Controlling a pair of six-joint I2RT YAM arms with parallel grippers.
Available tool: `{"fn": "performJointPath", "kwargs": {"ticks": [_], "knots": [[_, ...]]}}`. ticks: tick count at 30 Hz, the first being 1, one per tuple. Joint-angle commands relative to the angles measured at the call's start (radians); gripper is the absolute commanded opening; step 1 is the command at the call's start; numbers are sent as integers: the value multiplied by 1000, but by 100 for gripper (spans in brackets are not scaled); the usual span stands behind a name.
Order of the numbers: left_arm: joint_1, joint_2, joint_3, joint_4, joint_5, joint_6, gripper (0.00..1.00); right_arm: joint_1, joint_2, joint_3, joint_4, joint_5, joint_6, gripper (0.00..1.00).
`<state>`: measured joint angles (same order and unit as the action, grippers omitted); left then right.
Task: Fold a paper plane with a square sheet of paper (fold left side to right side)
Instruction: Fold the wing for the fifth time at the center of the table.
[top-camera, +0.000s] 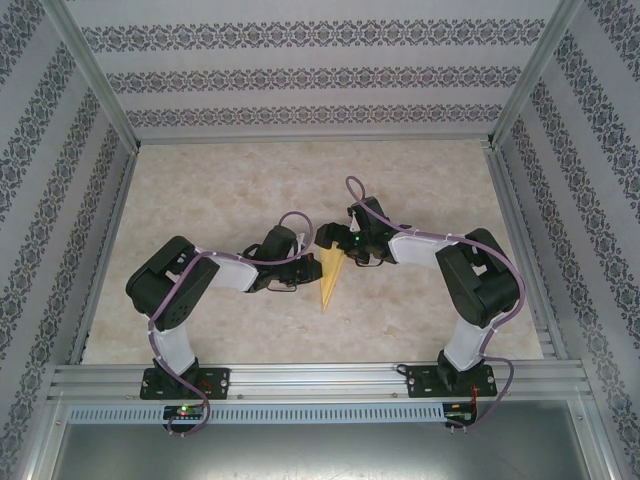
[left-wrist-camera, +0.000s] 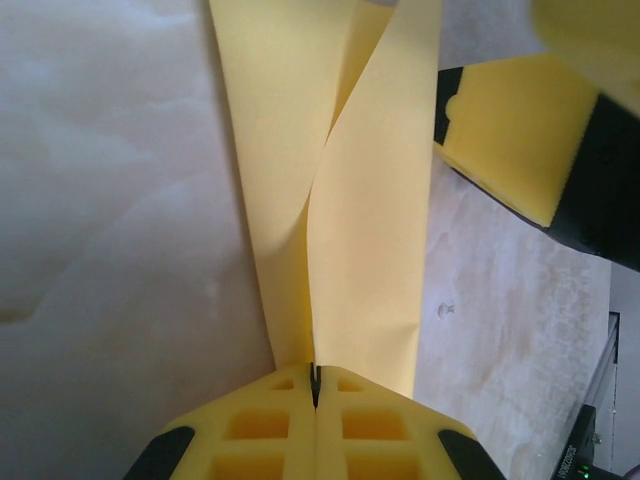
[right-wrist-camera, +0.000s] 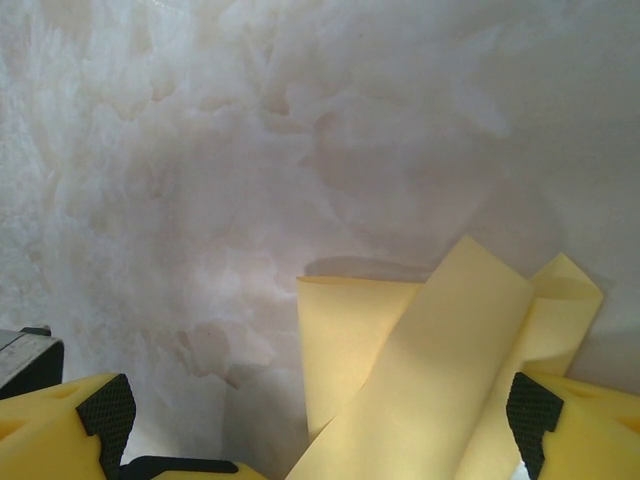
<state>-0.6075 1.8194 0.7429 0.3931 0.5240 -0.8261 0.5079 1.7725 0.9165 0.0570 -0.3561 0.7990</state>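
Nearest me, a ribbed aluminium rail (top-camera: 320, 378) carries the black arm bases (top-camera: 185, 383). Out on the mottled cream table (top-camera: 200, 190), the paper plane (top-camera: 331, 270) lies about dead centre. It's thin matte yellow, a skinny dart with its sharp tip aimed at roughly 6 o'clock. The left gripper (left-wrist-camera: 315, 392) comes in from its 9 o'clock, chunky yellow waffle-pocketed pads clenched flat together, pinching a curling flap. The right gripper (right-wrist-camera: 318, 420) sits around its 1 o'clock, jaws spread wide with the layered folds loose between them. Beyond that, floral-banded wallpaper (top-camera: 320, 80).
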Motion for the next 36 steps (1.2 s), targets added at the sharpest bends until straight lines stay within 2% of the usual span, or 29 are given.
{"fn": "performJointPath", "kwargs": {"ticks": [1, 26, 33, 35, 36], "knots": [[12, 18, 8, 9, 12, 22, 0, 21, 27, 10, -45, -9, -17, 98], [6, 27, 19, 27, 47, 35, 0, 24, 18, 9, -17, -24, -20, 98], [6, 54, 32, 8, 43, 38, 0, 0, -152, -43, -18, 56, -55, 98], [6, 54, 32, 3, 41, 39, 0, -10, -196, -51, -55, 68, -73, 95], [6, 53, 32, 3, 42, 40, 0, -12, -208, -54, -71, 71, -80, 90]]}}
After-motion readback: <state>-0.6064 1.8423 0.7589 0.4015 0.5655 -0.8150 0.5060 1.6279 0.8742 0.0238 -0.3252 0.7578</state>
